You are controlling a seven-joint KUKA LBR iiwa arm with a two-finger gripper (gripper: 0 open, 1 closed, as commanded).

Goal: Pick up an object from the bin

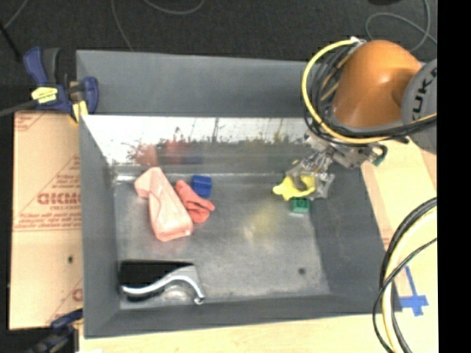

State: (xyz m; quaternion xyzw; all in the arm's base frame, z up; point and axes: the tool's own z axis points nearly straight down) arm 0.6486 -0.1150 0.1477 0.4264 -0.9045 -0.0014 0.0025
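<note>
Hand: the hand [313, 172] is hanging low at the far right of the grey bin [221, 79], under the arm's orange cover [372, 83]; its grip is lying in a tangle of metal, so I cannot tell whether it is spread or pressed together
At the hand: a small yellow thing [288, 190] is lying just at the hand's left side, seemingly touching it
Just beside: a small green block [299, 206] is sitting right in front of the yellow thing, on the bin floor
Left side, well apart: a pink soft thing [165, 208] is lying lengthwise, a red piece [197, 201] is resting against its right edge, and a blue block [202, 185] is sitting just behind the red piece
Front left corner: a black-handled tool [151, 276] with a curved silver part is lying along the front wall
</note>
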